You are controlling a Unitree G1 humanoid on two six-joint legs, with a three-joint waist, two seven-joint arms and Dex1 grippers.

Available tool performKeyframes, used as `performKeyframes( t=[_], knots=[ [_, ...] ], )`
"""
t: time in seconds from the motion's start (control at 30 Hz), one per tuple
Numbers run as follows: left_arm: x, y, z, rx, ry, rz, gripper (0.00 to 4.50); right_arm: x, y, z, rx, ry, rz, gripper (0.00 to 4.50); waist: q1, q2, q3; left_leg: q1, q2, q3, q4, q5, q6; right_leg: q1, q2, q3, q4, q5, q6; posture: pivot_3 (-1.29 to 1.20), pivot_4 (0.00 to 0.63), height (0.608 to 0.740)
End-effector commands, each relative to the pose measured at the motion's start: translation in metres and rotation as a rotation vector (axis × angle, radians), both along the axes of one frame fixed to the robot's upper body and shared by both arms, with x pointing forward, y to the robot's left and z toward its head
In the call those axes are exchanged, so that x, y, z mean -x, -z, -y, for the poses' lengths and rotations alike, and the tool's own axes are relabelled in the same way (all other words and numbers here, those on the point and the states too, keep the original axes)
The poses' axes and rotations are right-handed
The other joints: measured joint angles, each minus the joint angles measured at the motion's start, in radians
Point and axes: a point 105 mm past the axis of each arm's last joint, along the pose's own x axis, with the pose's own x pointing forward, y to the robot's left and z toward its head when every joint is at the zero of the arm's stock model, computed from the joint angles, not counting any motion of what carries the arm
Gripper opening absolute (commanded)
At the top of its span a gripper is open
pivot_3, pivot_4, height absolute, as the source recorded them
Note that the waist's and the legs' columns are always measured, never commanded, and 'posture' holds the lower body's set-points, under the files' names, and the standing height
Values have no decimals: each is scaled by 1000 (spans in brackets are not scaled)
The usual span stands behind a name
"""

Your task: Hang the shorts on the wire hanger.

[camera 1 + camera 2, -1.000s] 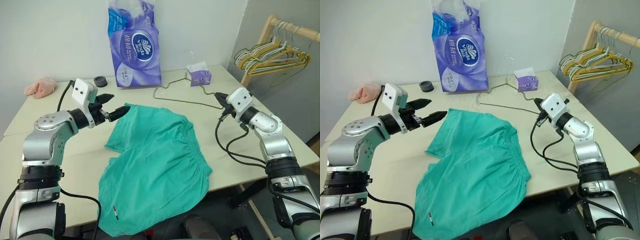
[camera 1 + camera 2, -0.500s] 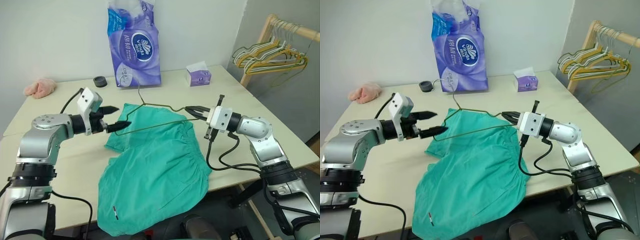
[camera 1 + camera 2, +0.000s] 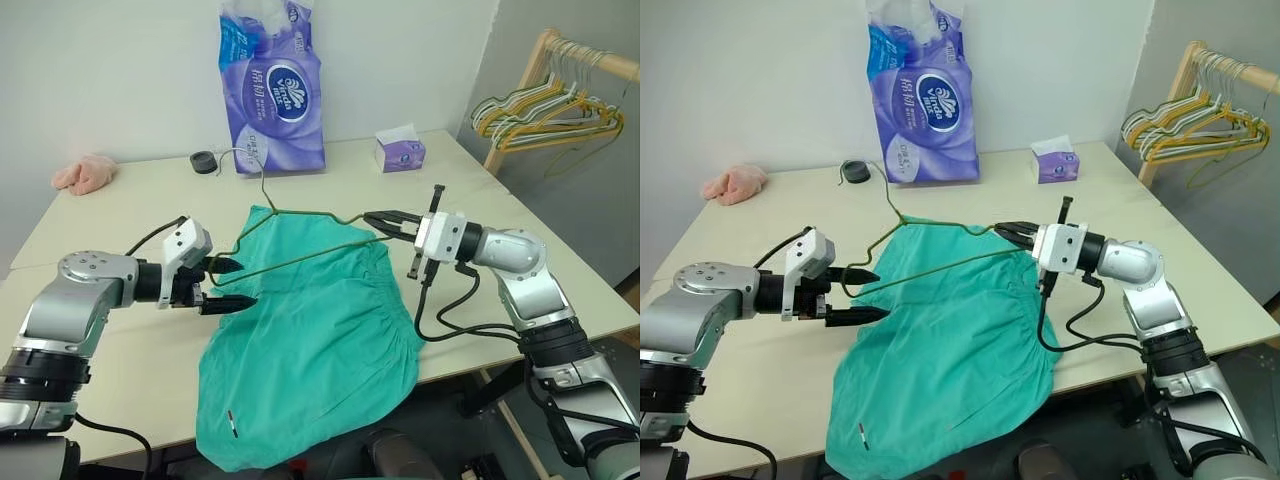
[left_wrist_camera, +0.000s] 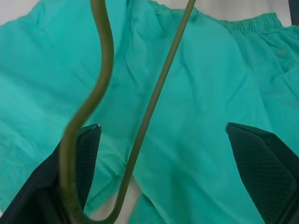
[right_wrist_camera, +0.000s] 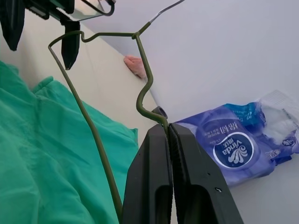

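Beige bench [image 3: 130, 215] against a white wall carries the shorts [image 3: 310, 340], spread flat at its near middle, with one hem draped over the near edge. Right pincer [image 3: 372, 220] is clamped on one end of the wire hanger [image 3: 290, 235], held above the shorts; its hook [image 3: 248, 160] overlaps the purple tissue pack [image 3: 270, 90] at the far edge. Left pincer [image 3: 228, 284] gapes wide at the hanger's other end; contact cannot be made out. Small tissue box [image 3: 400, 150] has tissue protruding. Clothes rack [image 3: 560, 90] is cut off.
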Motion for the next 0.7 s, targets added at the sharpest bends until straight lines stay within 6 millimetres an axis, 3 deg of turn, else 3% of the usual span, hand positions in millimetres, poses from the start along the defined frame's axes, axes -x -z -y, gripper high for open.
performKeyframes(
  t=[0.03,0.13,0.2,0.47,0.7],
  knots=[
    [-4,-8,3,38,-15,39,3671,4,-22,0,-43,-17,60,0,0,0,0,0,0,0,0,0,0,0,0,0,0,0,0,-269,43,740],
    [-4,-9,10,76,-8,45,2793,7,-21,-1,-41,-29,54,0,0,0,0,0,0,0,0,0,0,0,0,0,0,0,0,-273,44,740],
    [-4,-9,13,83,-9,50,2515,8,-19,-2,-35,-35,52,0,-1,1,0,0,0,0,0,0,0,0,0,0,0,0,0,-273,44,740],
    [1,-8,17,98,-5,40,106,12,-13,-4,-3,-55,61,0,0,1,1,0,0,0,0,0,0,0,0,0,0,0,0,-273,44,740],
    [6,-6,19,99,4,25,20,16,-7,-6,48,-73,52,0,-1,2,2,0,0,0,0,0,0,0,0,0,0,0,0,-270,46,740]
  ],
)
